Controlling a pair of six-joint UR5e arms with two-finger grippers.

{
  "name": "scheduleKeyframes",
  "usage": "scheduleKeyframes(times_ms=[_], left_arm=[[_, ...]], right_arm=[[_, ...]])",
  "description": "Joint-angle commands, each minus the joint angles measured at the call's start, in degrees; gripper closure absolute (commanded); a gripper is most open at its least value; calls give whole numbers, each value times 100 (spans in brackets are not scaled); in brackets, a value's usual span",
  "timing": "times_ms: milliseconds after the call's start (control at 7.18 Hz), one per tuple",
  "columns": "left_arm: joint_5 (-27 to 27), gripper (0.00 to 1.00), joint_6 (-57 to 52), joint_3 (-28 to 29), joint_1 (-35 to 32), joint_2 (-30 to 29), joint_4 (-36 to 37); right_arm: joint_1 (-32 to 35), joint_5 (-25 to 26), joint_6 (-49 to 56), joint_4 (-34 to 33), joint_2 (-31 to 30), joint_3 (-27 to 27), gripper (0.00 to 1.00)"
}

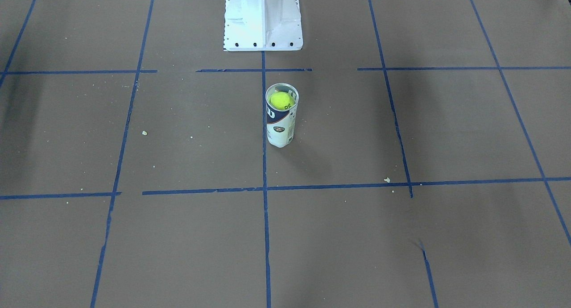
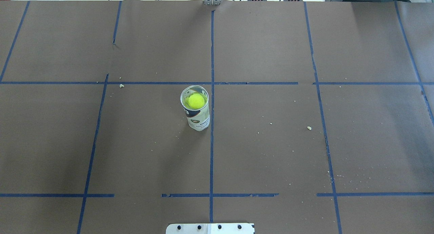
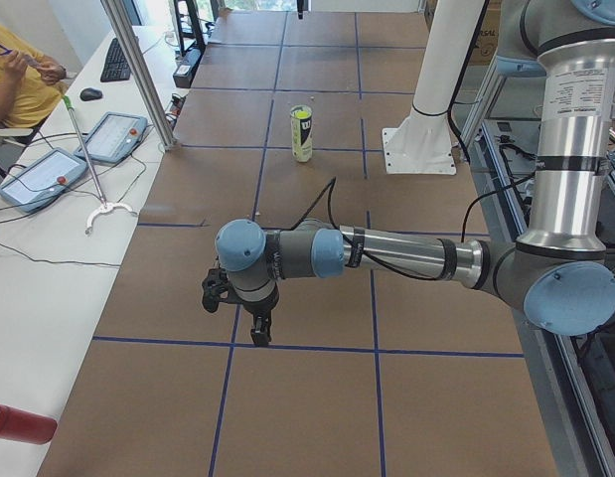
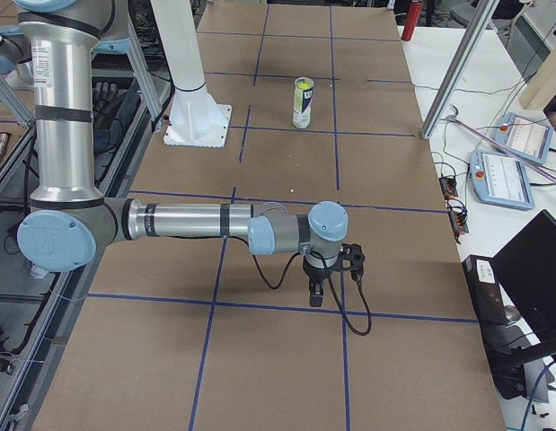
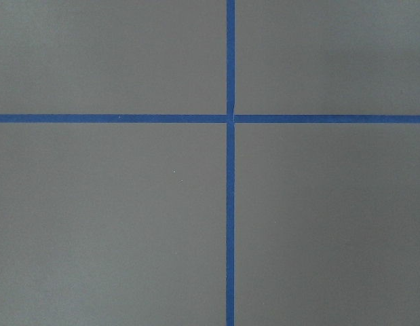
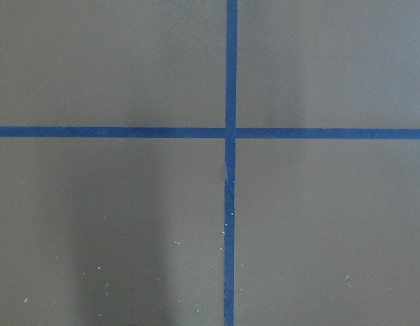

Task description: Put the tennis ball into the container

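Note:
The clear container [image 1: 280, 126] with its white and navy label stands upright near the table's middle, also seen from above [image 2: 199, 120]. The yellow-green tennis ball [image 1: 281, 101] sits inside it near the open top, showing through the mouth [image 2: 196, 100]. Both arms are far from it, out at the table's two ends. The left gripper [image 3: 259, 328] points down over a blue tape line, and so does the right gripper [image 4: 315, 294]. Each shows only in its side view, so I cannot tell whether either is open or shut. The wrist views show only brown table and tape crossings.
The white metal pedestal [image 1: 263, 24] stands behind the container between the robot's arms. Small crumbs [image 2: 309, 128] dot the brown paper. Beside the table are control tablets [image 3: 108, 134], a red cylinder [image 3: 19, 422] and a seated person [image 3: 14, 75].

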State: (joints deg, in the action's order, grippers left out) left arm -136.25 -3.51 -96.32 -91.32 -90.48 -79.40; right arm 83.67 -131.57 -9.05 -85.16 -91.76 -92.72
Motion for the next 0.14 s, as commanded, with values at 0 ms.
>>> scheduleKeyframes(times_ms=[0], left_arm=[[-6,0,-1,43,0,-22,-22]], right_arm=[[0,0,0,0,0,0,0]])
